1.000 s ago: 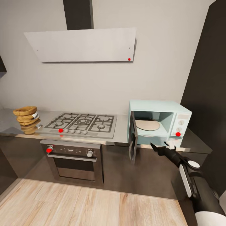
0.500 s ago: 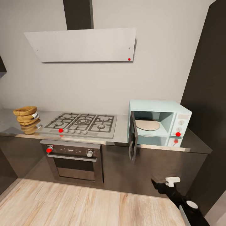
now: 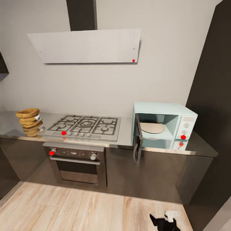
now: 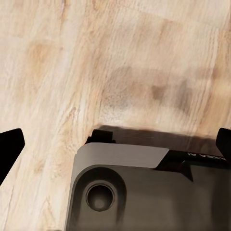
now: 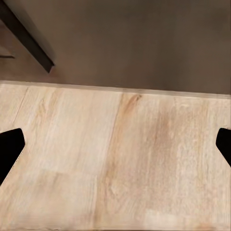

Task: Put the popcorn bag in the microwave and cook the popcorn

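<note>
Two grippers hang low over the wood floor (image 5: 115, 159): the right gripper (image 3: 164, 221) near the right, the left gripper (image 4: 115, 144) above the robot's grey base (image 4: 144, 192); both have jaws spread wide and hold nothing. On the countertop (image 3: 126, 134), the popcorn bag (image 3: 30, 122) sits far left of the hob (image 3: 86, 125). At the right, the microwave (image 3: 163, 123) stands with its door (image 3: 138, 142) open.

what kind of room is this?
A home kitchen, by the look of it: a gas hob set in a grey countertop, a built-in oven below, a range hood above, and a mint microwave with its door open.
</note>
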### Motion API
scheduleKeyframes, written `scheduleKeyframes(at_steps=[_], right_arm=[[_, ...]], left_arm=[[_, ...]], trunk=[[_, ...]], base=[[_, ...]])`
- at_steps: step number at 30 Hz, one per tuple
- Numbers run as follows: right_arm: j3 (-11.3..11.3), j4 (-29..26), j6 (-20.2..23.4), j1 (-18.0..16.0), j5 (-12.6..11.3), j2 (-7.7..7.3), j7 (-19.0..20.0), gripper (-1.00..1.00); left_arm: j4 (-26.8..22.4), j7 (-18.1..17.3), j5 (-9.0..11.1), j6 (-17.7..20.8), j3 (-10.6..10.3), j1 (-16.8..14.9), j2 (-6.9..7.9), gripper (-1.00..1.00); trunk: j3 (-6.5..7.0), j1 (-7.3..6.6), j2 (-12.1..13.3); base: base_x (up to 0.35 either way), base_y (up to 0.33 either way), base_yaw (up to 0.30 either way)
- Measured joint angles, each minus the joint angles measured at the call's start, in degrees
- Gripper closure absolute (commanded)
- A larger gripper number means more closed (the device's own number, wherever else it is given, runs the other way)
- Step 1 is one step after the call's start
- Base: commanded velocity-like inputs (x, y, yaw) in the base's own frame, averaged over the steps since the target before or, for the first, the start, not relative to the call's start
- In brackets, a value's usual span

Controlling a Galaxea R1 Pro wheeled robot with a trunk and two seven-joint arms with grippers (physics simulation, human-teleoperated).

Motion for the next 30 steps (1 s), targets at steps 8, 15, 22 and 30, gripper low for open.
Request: scheduleKeyframes(at_steps=[8, 15, 22, 30], right_arm=[[0.06, 0.08, -0.01, -0.01, 0.02, 0.99, -0.08, -1.00], [0.30, 1.50, 0.01, 0.00, 0.10, 1.38, -0.08, -1.00], [0.89, 1.75, 0.07, -0.01, 0.09, 1.42, -0.06, -1.00], [1.65, 1.77, 0.10, 0.07, 0.21, 2.33, 0.01, -1.00]], left_arm=[[-0.01, 0.00, 0.07, 0.00, 0.09, 0.01, 0.00, -1.00], [-0.01, 0.02, 0.15, 0.02, 0.25, -0.11, -0.03, -1.00], [0.06, 0.11, 0.31, 0.18, 1.28, -0.66, -0.08, -1.00], [0.03, 0.01, 0.22, 0.18, 7.23, -0.71, -0.02, -1.00]], trunk=[[0.00, 0.00, 0.00], [0.00, -0.01, 0.00], [1.07, -1.32, 2.39], [2.51, -3.08, 5.60]], base=[[-0.156, 0.302, 0.264], [-0.080, 0.154, 0.276], [-0.003, 0.007, 0.276], [0.000, 0.000, 0.190]])
